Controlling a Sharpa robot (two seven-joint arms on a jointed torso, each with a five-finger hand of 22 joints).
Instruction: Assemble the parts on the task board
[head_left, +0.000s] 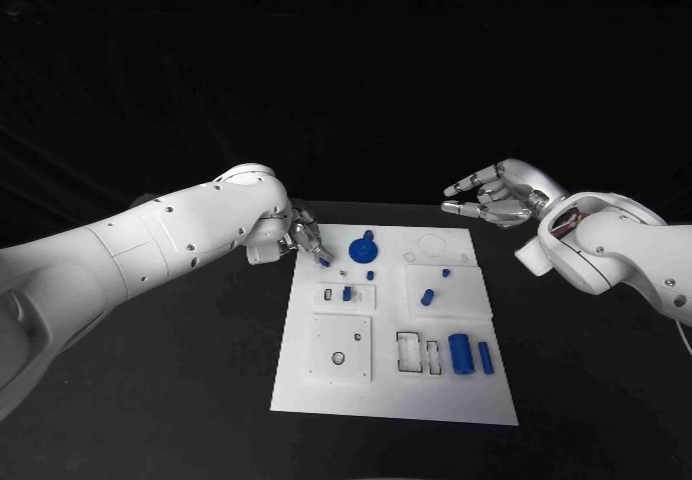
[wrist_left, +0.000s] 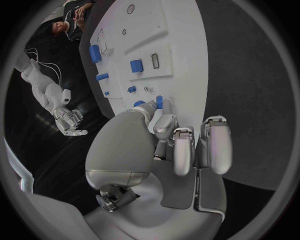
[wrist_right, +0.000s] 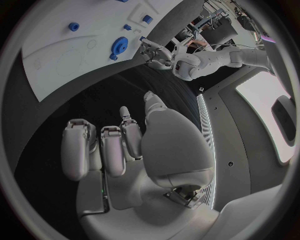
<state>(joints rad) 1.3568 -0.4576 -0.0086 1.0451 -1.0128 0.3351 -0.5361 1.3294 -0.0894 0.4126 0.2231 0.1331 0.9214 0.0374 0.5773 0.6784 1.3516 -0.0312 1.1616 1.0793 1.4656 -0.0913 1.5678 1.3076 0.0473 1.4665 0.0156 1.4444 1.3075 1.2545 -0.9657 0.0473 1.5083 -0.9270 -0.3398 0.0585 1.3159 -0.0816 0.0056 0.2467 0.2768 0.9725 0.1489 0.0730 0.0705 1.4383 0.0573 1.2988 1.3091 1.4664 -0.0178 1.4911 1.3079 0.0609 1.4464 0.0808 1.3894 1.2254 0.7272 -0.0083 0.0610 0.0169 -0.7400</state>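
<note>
The left hand (head_left: 300, 238) pinches a small blue peg (head_left: 323, 262) over the task board's (head_left: 389, 405) far left corner. It should lower it slowly, straight. The right hand (head_left: 490, 195) hovers, fingers apart, empty.

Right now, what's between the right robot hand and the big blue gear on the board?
In the head view, bare black table and bare white task board lie between the right robot hand and the blue gear; no loose part.

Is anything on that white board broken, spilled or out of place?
Nothing stands out. The board lies flat on the table, and its blue parts, such as the gear and the two long blocks, sit tidily on it. The left hand holds a small blue part at the board's edge; the right hand hovers empty.
</note>
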